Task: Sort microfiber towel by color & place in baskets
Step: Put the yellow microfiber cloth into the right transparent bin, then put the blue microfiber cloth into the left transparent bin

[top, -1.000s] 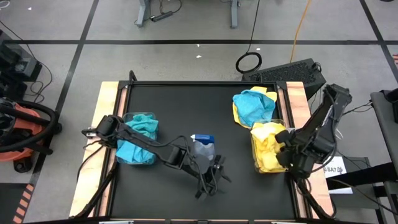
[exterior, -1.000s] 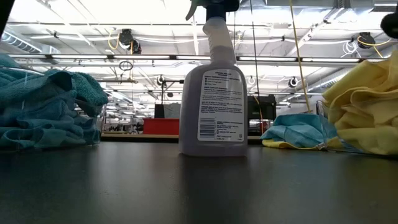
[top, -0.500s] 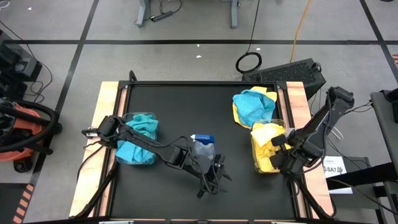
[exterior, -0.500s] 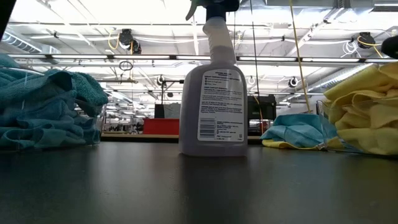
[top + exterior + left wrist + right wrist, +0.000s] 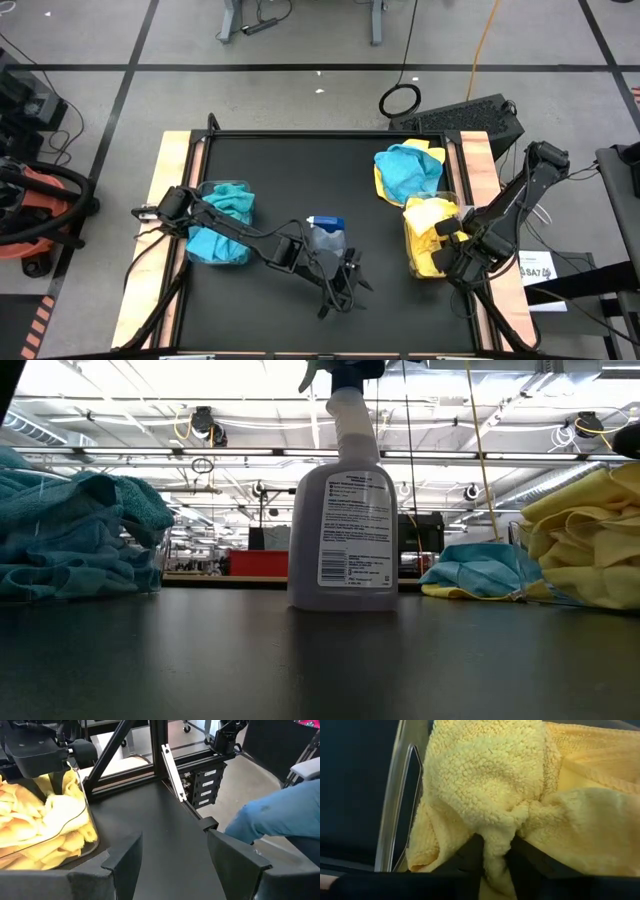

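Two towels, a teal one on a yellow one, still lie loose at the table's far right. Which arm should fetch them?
Probably the right. Its gripper is opening on a yellow towel at the right basket, just beside the loose teal towel. The left gripper hangs open near the spray bottle, farther off.

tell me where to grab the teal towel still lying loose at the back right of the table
Pinch the raised crumpled fold at the middle of the teal towel, coming straight down from above. It lies heaped over a yellow towel, so a high pinch on that bunched ridge should lift the teal alone; a low side approach would likely snag both.
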